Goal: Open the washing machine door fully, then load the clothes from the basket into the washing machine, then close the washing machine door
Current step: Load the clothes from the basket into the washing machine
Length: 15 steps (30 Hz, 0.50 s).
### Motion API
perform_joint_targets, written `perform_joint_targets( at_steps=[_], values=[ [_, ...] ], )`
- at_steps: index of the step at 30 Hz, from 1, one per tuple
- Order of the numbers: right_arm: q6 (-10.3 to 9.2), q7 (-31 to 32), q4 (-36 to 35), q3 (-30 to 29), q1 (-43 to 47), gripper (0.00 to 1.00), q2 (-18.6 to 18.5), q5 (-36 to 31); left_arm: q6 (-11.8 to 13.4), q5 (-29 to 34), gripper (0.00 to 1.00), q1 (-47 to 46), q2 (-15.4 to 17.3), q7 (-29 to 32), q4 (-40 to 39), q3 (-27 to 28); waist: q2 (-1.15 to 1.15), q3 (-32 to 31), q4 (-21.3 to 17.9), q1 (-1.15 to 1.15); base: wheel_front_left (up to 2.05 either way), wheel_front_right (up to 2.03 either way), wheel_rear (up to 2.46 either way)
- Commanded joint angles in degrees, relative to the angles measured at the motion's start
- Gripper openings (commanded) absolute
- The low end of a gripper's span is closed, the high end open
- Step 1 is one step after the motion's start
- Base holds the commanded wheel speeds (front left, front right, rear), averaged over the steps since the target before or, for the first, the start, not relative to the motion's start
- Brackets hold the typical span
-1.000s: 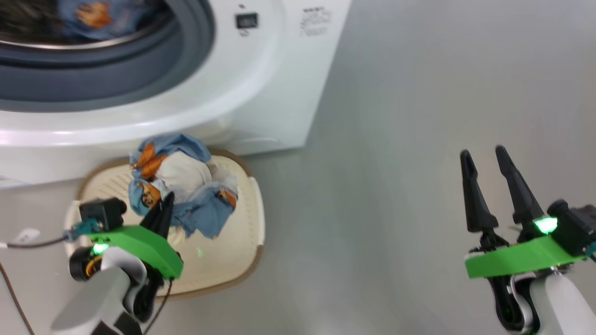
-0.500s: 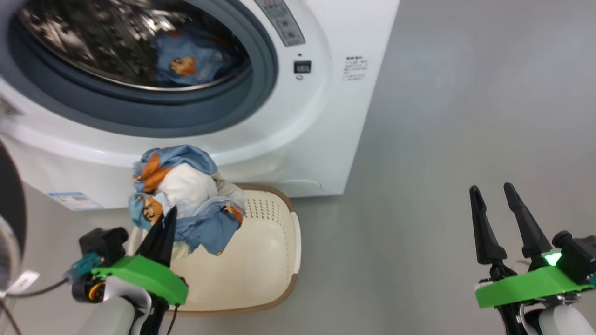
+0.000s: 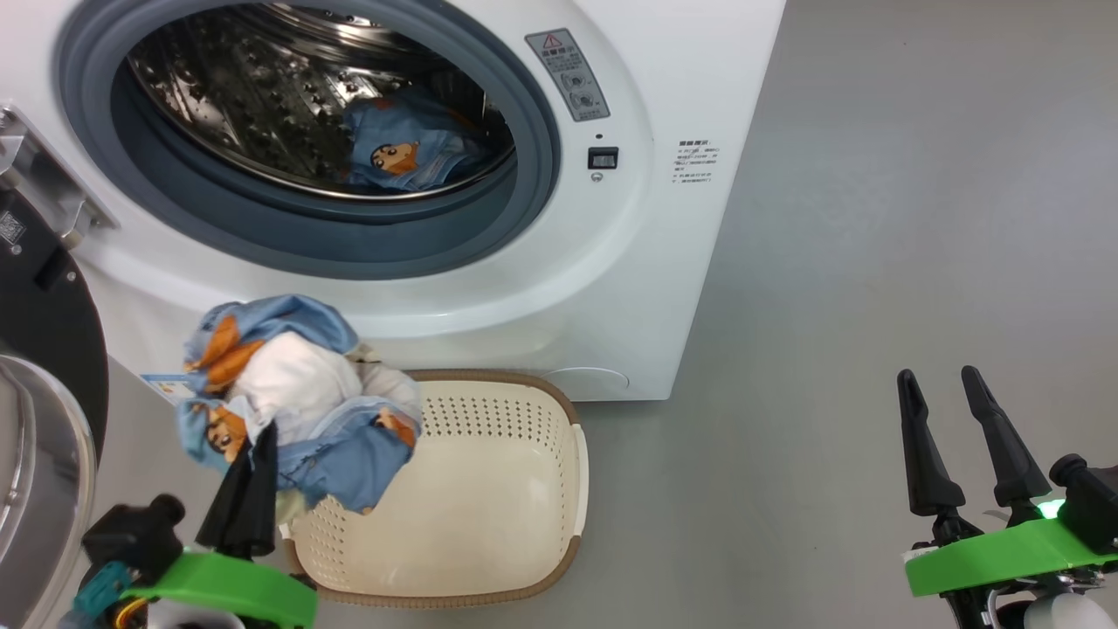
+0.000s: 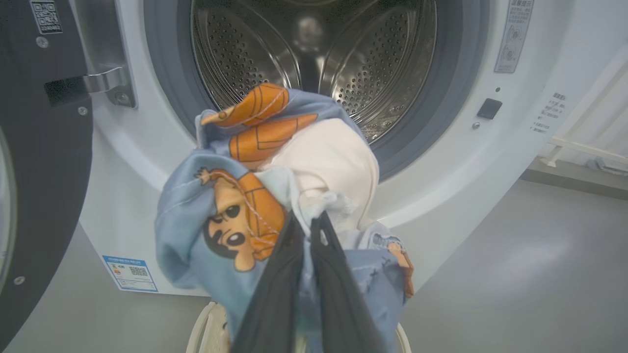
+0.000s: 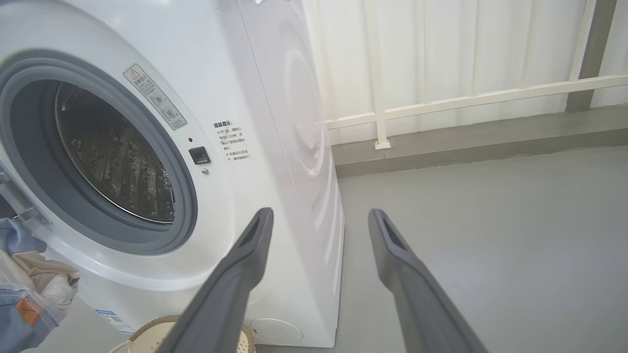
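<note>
- The left pincer (image 3: 260, 434) is clenched on a bundle of clothes (image 3: 288, 397), light blue with orange cartoon prints and a white patch. Its two dark fingers are pressed together into the lower folds of the cloth.
- The bundle rides above and just ahead of the pincer's tips, lifted over the left end of the basket (image 3: 572, 489). Its top is about level with the lower front of the washing machine (image 3: 690, 262).
- Along the left wrist view, the bundle (image 4: 274, 196) sits directly between the pincer (image 4: 306, 220) and the open mouth of the drum (image 4: 314, 54).
- A second bundle (image 3: 402, 157) lies inside the steel drum, low on its right side behind the grey gasket (image 3: 349, 249).
- The washing machine door (image 3: 39, 349) stands swung open at the far left, near the held cloth. Whether the two touch I cannot tell from here.
- The basket rests on the grey floor (image 3: 873, 262), just in front of the machine.
- The right pincer (image 3: 936, 377) is released with its fingers spread, grasping nothing. It is over the floor, well apart from the basket and the bundle.
</note>
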Motion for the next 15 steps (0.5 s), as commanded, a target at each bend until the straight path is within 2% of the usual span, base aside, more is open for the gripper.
perform_joint_targets(
  at_steps=[1, 8, 15],
  values=[
    [0.43, -0.29, -1.51, 0.66, 0.40, 1.00, -0.88, -0.11, -0.20, 0.90, 0.00, 0.21, 0.65, -0.78, -2.47, 3.20, 0.00, 0.01, 0.10, 0.00, 0.00, 0.00, 0.00],
    [0.43, -0.29, -1.48, 0.35, 0.74, 1.00, -0.75, -0.08, -0.20, 3.84, 0.00, 5.67, -2.39, -0.79, -8.43, 8.27, 0.00, -0.11, 0.22, 0.00, 0.00, 0.00, 0.00],
    [0.43, -0.29, -1.79, 0.35, 0.56, 1.00, -0.78, -0.07, -0.20, 5.21, 0.00, 7.15, -3.76, -0.79, -11.17, 9.63, 0.00, 0.97, -0.32, 0.00, 0.00, 0.00, 0.00]
  ],
)
